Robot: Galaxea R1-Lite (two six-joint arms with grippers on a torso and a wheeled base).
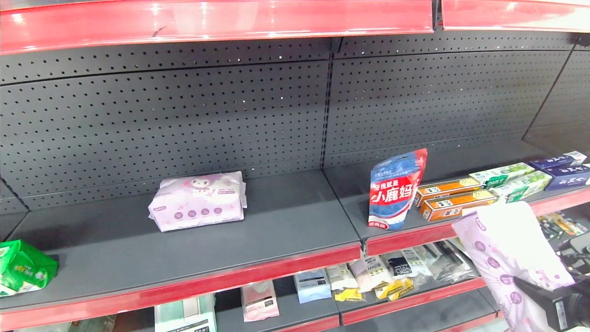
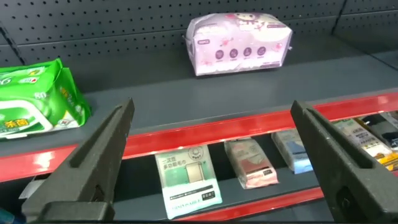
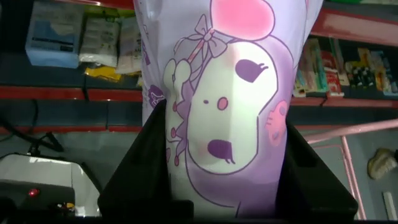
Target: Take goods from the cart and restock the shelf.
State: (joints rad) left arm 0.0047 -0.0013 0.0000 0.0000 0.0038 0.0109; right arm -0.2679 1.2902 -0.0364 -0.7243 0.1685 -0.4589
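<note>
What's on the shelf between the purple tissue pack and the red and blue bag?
Nothing: in the head view, only bare grey shelf lies between the tissue pack and the standing bag.

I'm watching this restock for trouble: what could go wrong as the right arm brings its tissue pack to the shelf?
The held tissue pack sits below and right of the standing pouch; swinging toward the matching pack could knock the pouch over.
The right gripper grips the soft pack around its middle, so an end may sag and catch the red edge of the shelf.
</note>
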